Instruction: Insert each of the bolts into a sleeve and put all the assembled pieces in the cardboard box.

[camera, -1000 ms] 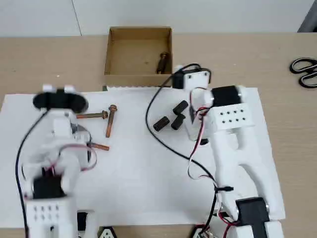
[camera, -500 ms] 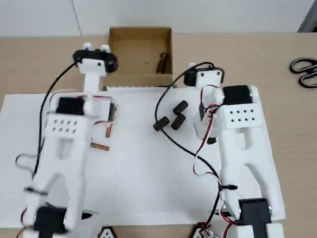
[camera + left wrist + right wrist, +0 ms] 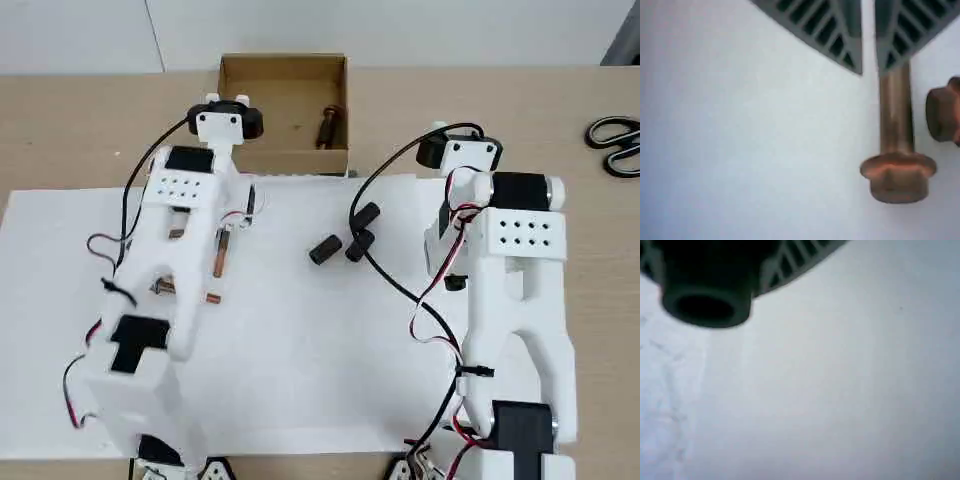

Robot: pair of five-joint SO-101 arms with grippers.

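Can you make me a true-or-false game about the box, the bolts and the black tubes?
1. The cardboard box is empty. False: an assembled piece lies inside it.
2. Three black sleeves lie loose on the white sheet. True.
3. The scissors lie on the white sheet. False: they lie on the bare table, off the sheet.
4. A bolt lies flat on the sheet, right by the left gripper. True.
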